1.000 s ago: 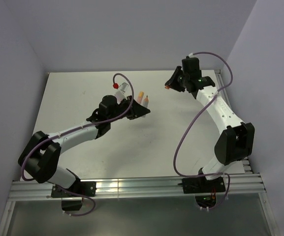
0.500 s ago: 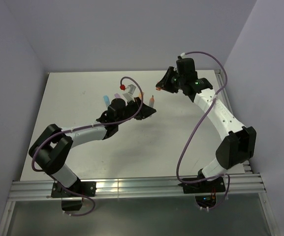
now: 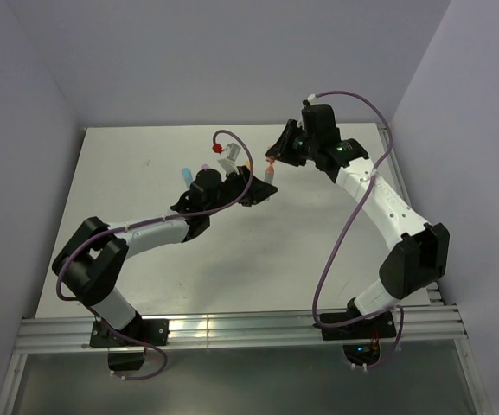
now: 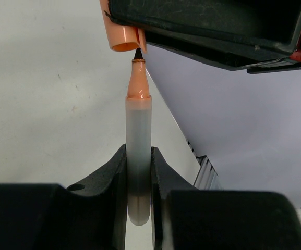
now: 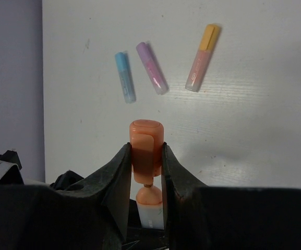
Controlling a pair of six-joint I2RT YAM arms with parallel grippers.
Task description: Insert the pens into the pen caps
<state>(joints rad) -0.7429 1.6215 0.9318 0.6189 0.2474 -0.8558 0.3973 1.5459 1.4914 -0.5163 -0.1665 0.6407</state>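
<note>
– Above the table (image 3: 145,156), toward its far side, we see the two grippers meet in the air. What does the left gripper (image 4: 139,179) have?
– Its jaws are clamped on a pen (image 4: 139,151). The pale whitish body stands upright between the fingers (image 4: 111,177). Its peach collar and dark nib point up, clear of the grip.
– And the right gripper (image 5: 146,169)?
– We find its jaws drawn in tight on an orange cap (image 5: 146,143), pinched from both sides, with the open mouth facing the pen.
– Do pen and cap touch?
– We see the nib's point right at the cap's mouth but off to one side of its centre. The peach collar is wholly outside. Whether the point is inside the cap yet, we cannot tell.
– Where are the other pens?
– From the right wrist view we count three capped pens lying loose on the table, near each other but not touching: a blue-capped pen (image 5: 125,76), a purple-capped pen (image 5: 152,75) and a yellow-orange-capped pen (image 5: 202,57). All three lie well apart from both grippers.
</note>
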